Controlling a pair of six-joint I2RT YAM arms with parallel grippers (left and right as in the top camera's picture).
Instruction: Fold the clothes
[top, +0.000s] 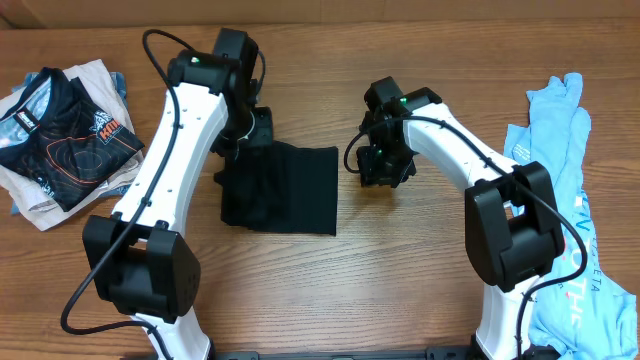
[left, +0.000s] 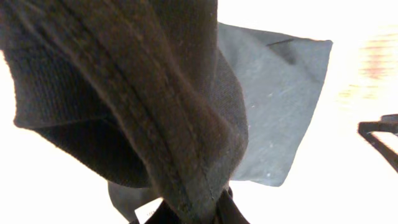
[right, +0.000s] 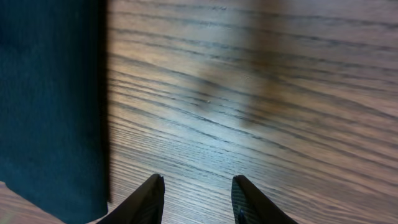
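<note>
While I am pinching a thick hemmed edge of the black T-shirt in my left gripper, the cloth is bunching over that wrist's camera and hiding most of the fingers. From the way the seam is running down into them, I am judging them closed on it. I am gripping at the shirt's far left corner, probably so that I can lift that flap and carry it across the flat part.

The shirt is lying as a rough rectangle at the middle of the table. Its right edge is looking straight and its left side is rumpling under my arm.

My right gripper is hanging just beside that straight right edge, over bare wood. Its fingers are standing apart with nothing between them, so it is waiting to pin or catch the edge.

Open wood is lying in front of the shirt and between my two arms, giving room for a fold. The light blue tee is sprawling well off at the right edge, and a pile of printed clothes is sitting far left, both clear of my path.
</note>
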